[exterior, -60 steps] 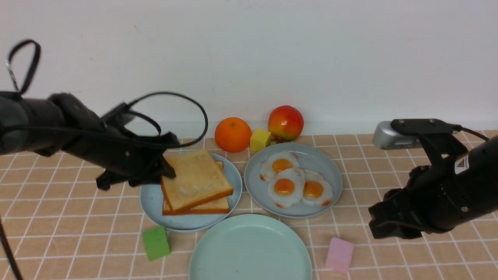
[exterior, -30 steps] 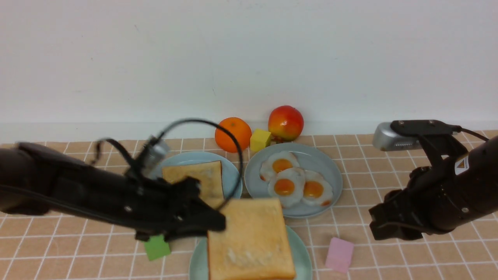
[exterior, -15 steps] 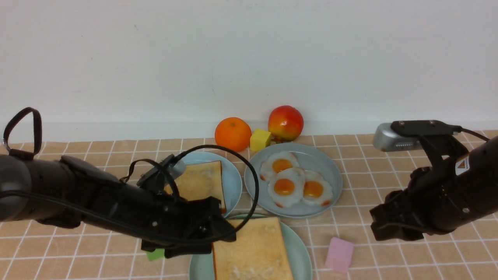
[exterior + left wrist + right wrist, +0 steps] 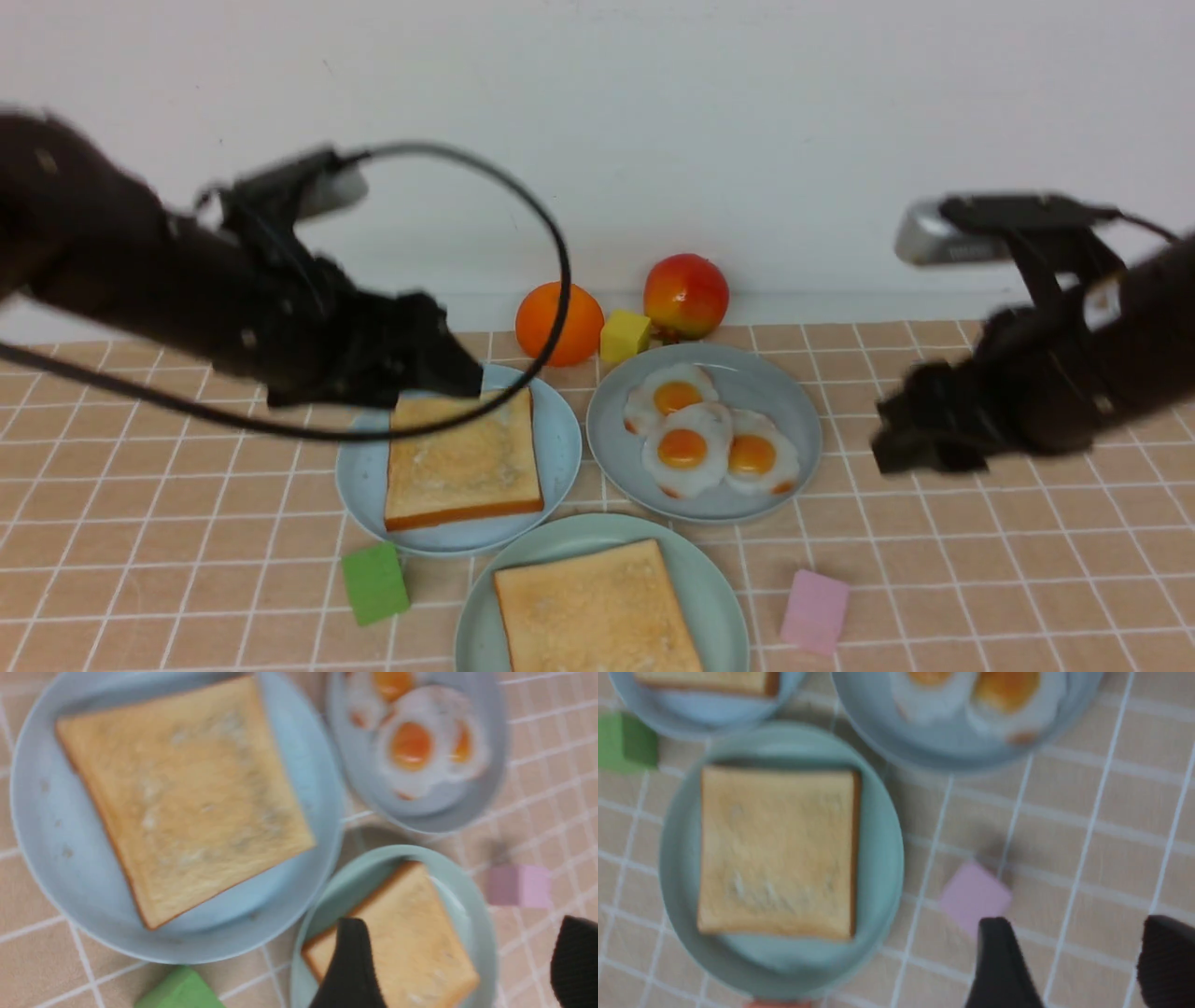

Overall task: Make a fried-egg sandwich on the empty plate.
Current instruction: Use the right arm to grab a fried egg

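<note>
Currently, one toast slice [image 4: 597, 611] lies on the mint-green plate [image 4: 719, 607], three fried eggs [image 4: 682, 449] on the grey-blue plate [image 4: 794, 401], left jaws and right jaws both apart.

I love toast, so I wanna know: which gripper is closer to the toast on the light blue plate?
Left. The left gripper is up above that toast, not touching it; the right gripper is off to the right, past the eggs.
</note>
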Motion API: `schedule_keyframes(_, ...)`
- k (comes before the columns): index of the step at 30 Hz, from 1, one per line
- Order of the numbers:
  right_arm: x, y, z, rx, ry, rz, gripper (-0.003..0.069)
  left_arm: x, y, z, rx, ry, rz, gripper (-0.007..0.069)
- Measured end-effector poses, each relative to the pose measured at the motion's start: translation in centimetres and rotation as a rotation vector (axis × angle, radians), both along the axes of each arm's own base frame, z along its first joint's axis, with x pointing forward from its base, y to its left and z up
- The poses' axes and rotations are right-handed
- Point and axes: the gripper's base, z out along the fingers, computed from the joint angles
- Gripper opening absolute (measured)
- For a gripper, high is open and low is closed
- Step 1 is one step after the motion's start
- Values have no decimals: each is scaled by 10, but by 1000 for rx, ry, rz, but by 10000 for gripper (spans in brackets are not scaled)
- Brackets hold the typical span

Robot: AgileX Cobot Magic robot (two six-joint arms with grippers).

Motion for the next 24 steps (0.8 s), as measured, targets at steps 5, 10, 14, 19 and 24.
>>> schedule_keyframes(5, 40, 15, -5, -1, 6, 0, 449, -13, -3, 25, -6, -7, -111, 337)
schedule_keyframes(10, 77, 27, -19, -10, 82, -5, 443, -37, -8, 23, 31, -97, -185, 104)
schedule_keyframes(14, 114, 34, -40, -14, 163, -46, 423, -70, -30, 4, 100, -201, -280, -13)
schedule_keyframes(19, 144, 46, -67, 3, 196, -58, 384, -79, -41, -8, 116, -207, -287, -13)
schedule_keyframes(24, 165, 55, -97, 20, 227, -72, 345, -78, -41, -8, 113, -212, -267, -13)
